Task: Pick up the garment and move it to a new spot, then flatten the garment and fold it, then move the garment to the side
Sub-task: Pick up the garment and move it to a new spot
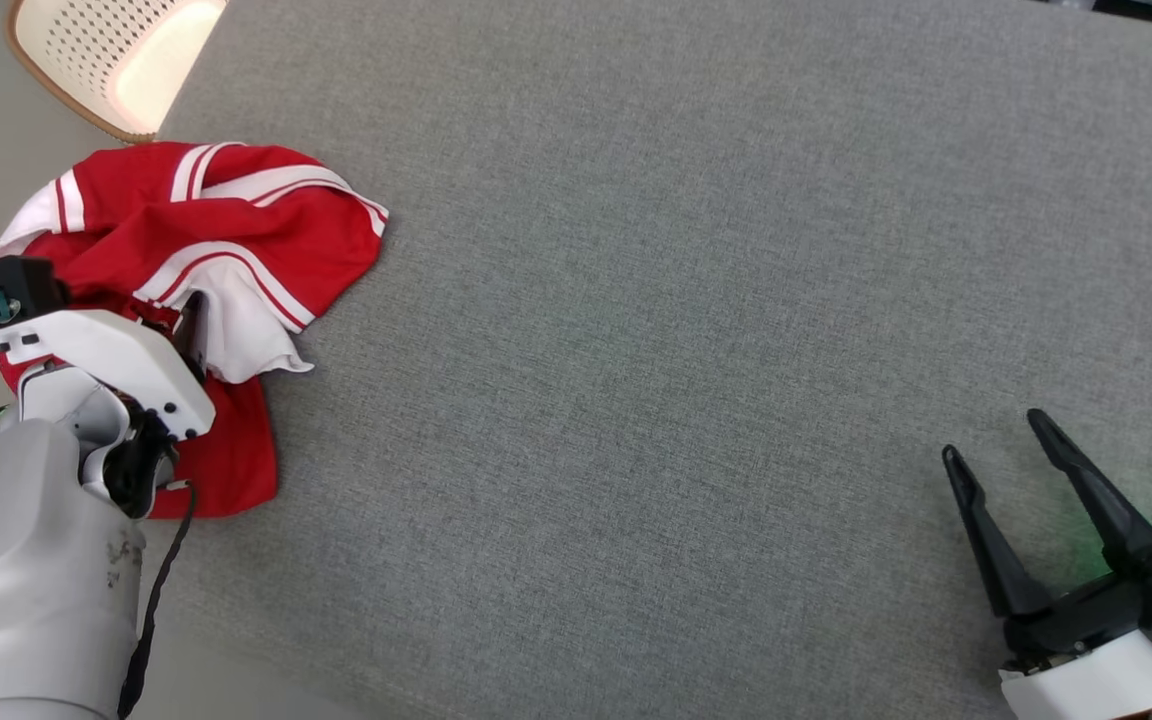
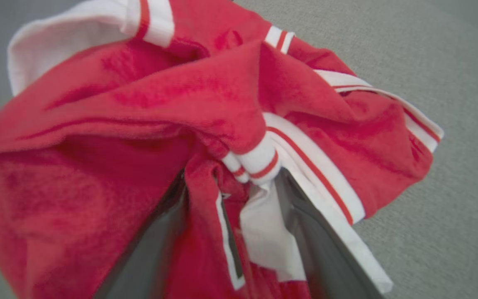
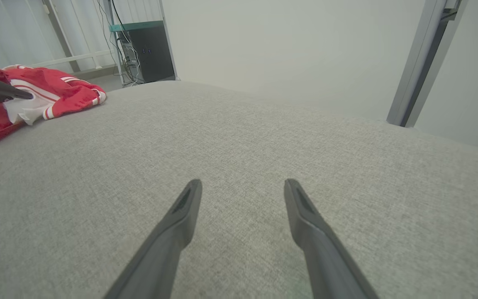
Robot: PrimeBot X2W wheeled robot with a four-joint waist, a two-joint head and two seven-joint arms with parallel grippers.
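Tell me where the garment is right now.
In the head view the red and white garment lies crumpled at the left edge of the grey padded surface, with the left gripper in its folds, jaws open.

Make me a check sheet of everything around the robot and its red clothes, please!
Surface: grey woven fabric surface, mostly bare.
Job's things: crumpled red garment with white stripes, bunched at the surface's left edge.
Clutter: nothing seen.
End effectors: left end effector open, fingers spread among the garment's folds; right end effector open, empty, over bare fabric.
Cables: black cable hanging by the left forearm; wires beside a dark cabinet.
Surroundings: cream perforated basket with brown rim, pale wall, grey metal post.
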